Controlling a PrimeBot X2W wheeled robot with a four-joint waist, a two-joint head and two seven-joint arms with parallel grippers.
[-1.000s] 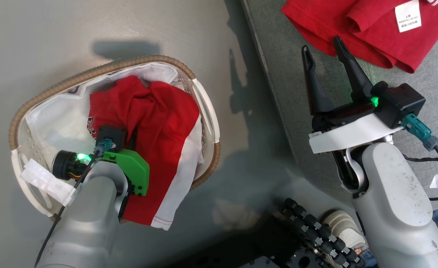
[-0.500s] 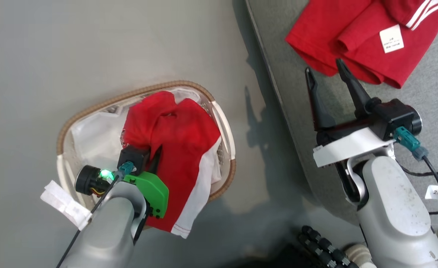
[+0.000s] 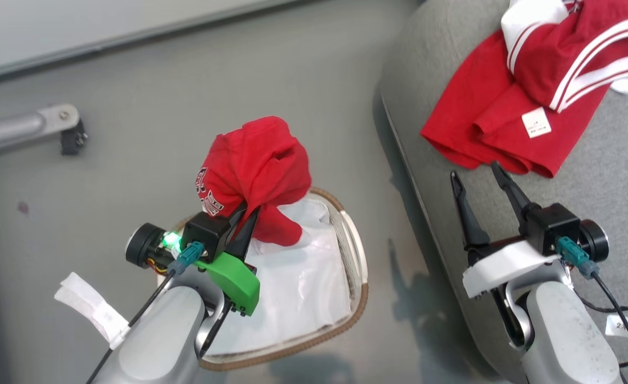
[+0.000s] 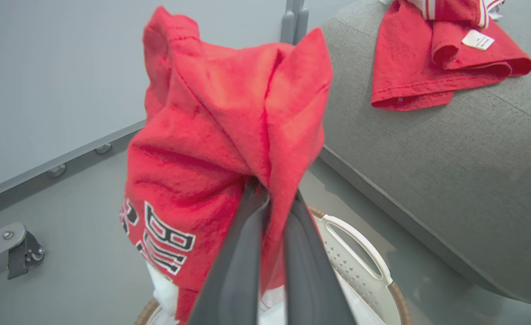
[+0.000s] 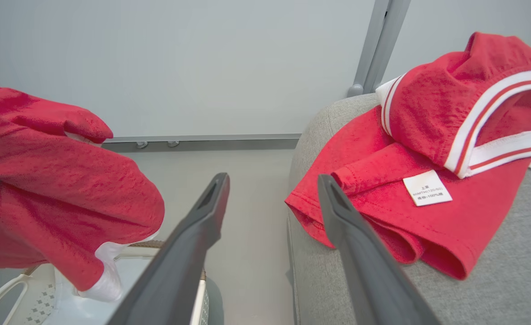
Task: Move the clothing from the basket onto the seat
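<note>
My left gripper (image 3: 249, 213) is shut on a bunched red garment (image 3: 255, 165) and holds it up over the basket (image 3: 360, 266), with the garment's lower end hanging over the white liner. In the left wrist view the fingers (image 4: 247, 234) pinch a fold of this clothing (image 4: 229, 135), which shows white lettering. A second red garment (image 3: 484, 122) with white stripes and a label lies on the grey seat (image 3: 602, 181). My right gripper (image 3: 475, 170) hangs open over the seat's edge, just short of that garment (image 5: 382, 158), with nothing between its fingers.
A metal leg with a caster (image 3: 52, 125) stands on the grey floor at the far left. A wall base runs along the back (image 3: 132, 37). A black cable with a white tag (image 3: 620, 325) lies on the seat beside my right arm.
My left gripper has risen, lifting the red garment out of the basket and leaving the liner bare. The head camera has shifted. My right gripper has stayed open.
</note>
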